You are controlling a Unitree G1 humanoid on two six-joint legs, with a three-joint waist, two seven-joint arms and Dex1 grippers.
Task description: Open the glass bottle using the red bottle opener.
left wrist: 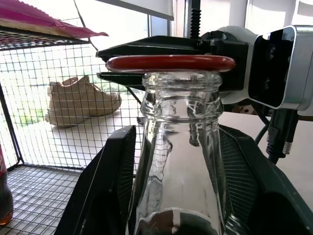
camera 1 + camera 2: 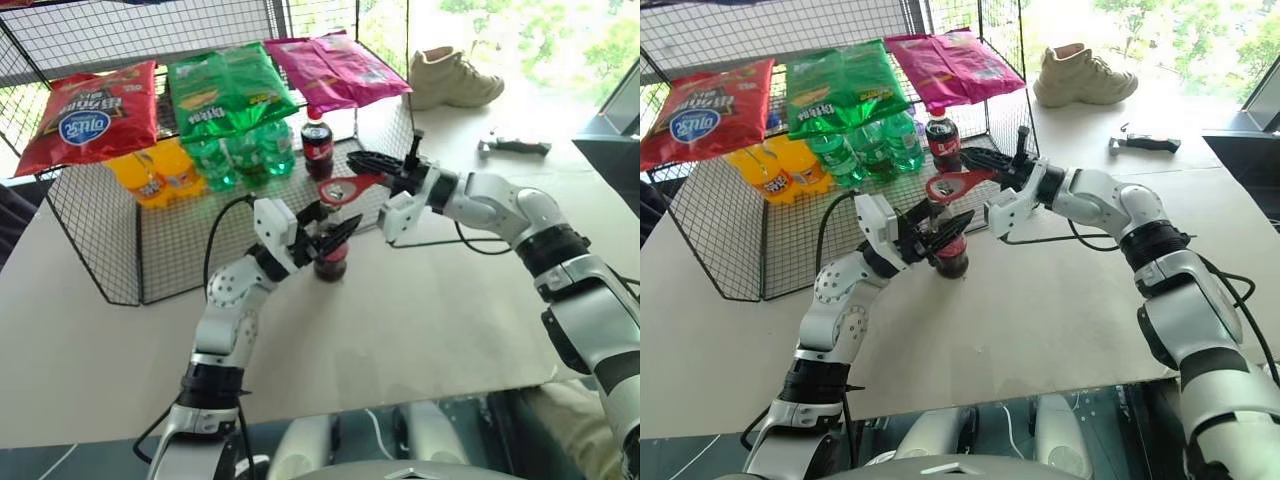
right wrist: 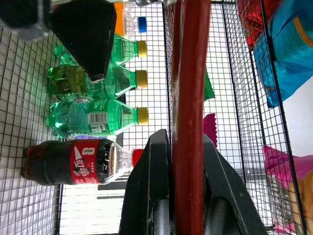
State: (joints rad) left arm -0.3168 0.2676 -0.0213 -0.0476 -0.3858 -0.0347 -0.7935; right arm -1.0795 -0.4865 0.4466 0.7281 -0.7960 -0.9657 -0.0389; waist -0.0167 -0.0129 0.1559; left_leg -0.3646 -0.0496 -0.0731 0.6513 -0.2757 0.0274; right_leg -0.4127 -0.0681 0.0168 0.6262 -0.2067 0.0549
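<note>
On the pale table (image 2: 420, 320), seen from the head camera, the left pincer (image 2: 330, 235) grips the glass bottle (image 2: 331, 262), which stands upright just in front of a wire rack (image 2: 120, 250). The right pincer (image 2: 365, 170) reaches in from the right, pressed together on the handle of the red bottle opener (image 2: 345, 189), whose loop head sits above the bottle's neck. This view shows the far things: a beige shoe (image 2: 452, 78) and a black-and-silver tool (image 2: 514, 147), well apart from the bottle. On top of the rack lie a red snack bag (image 2: 88, 115), a green bag (image 2: 228, 90) and a pink bag (image 2: 335, 68); their printing is too small to read. Inside the rack stand orange bottles (image 2: 152, 172), green bottles (image 2: 240, 152) and a plastic cola bottle (image 2: 317, 142).

In the left wrist view the bottle's clear neck rises between the two black fingers (image 1: 105, 196), partly spread around the glass. Its mouth looks bare, with no cap, and the opener's red ring lies across just above the lip; whether it touches I cannot tell.

In the right wrist view the red handle runs straight out from between the closed fingers (image 3: 146, 196). The cola bottle's red label carries white script that cannot be read.
</note>
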